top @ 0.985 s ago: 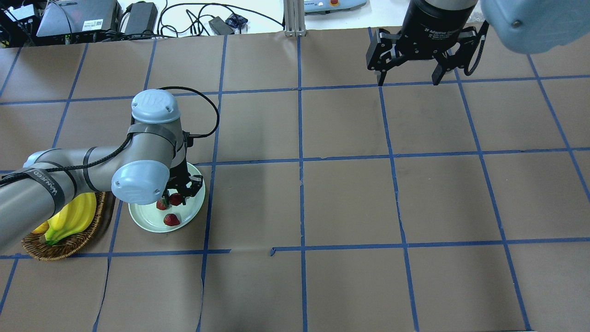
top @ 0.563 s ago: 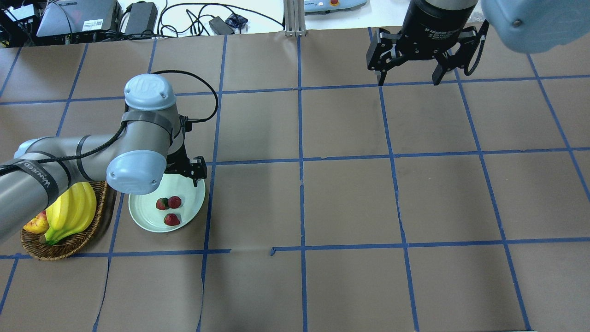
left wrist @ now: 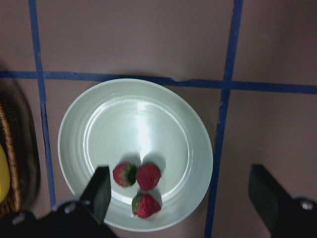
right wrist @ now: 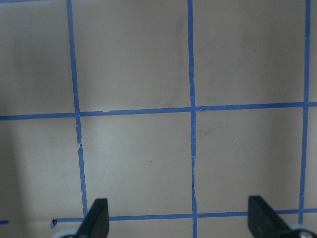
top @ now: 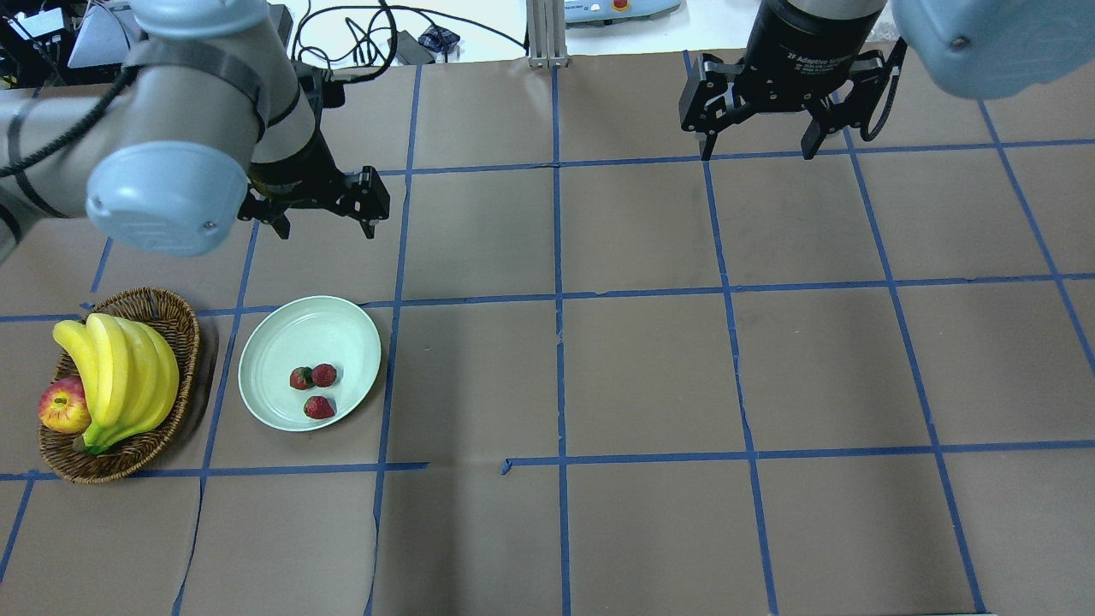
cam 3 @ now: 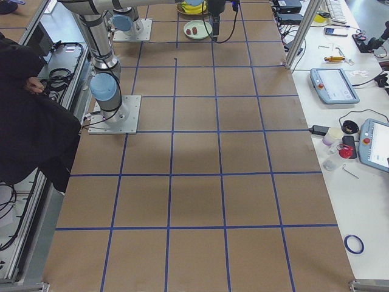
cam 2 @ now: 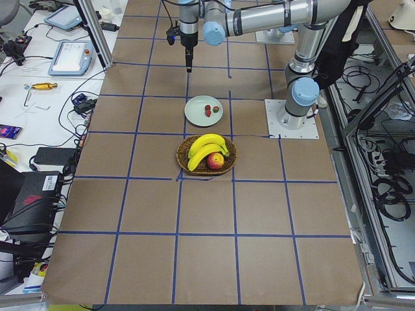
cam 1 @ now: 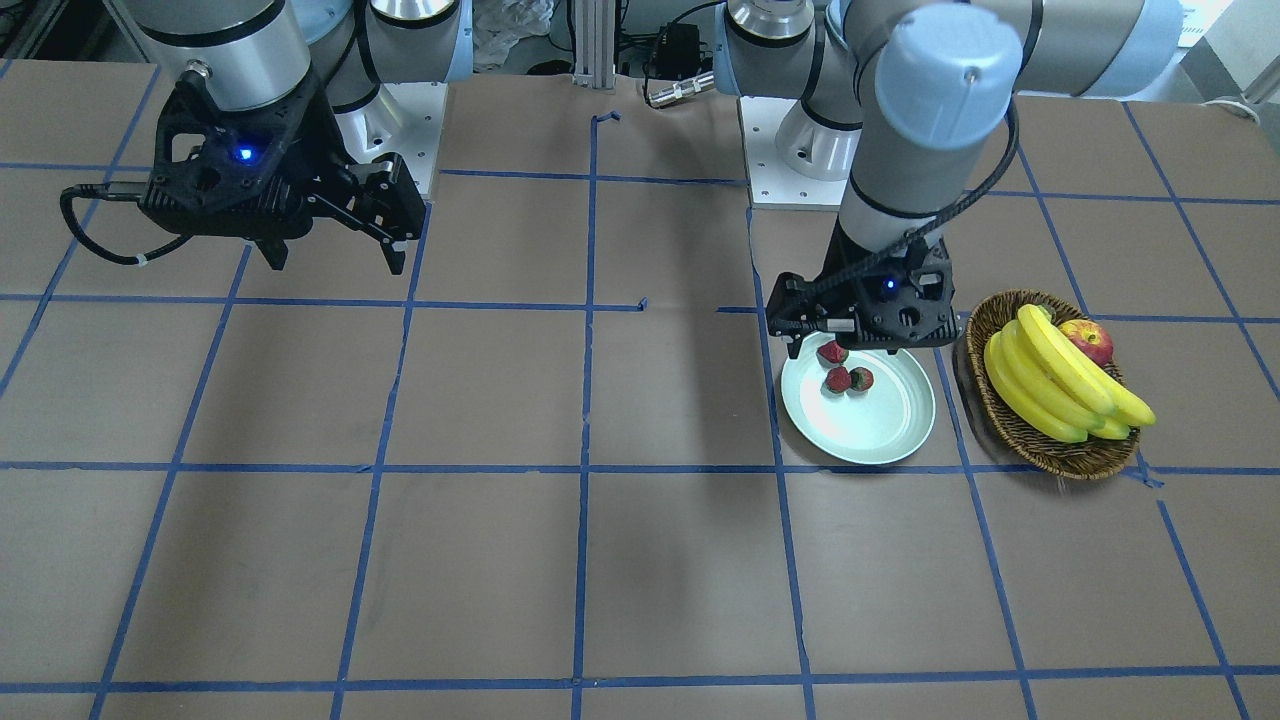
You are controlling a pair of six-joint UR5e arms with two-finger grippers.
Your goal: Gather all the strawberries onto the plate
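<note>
We log: 3 strawberries [top: 313, 387] on plate [top: 274, 338], two seemingly touching, third just beside. Left pincer [top: 326, 224]: above worktop [top: 650, 368] beyond plate, fingers apart. Right pincer [top: 758, 152]: well apart, also spread.

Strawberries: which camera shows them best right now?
Left wrist-mounted view: all three strawberries sit close up and unobstructed on the plate. Overhead shows all three, smaller. Front-facing shows them smaller too. The side views give only tiny red specks.

Glossy smooth plate [top: 282, 338], rough woven wicker basket [top: 120, 462], matt brown paper table [top: 642, 368]
</note>
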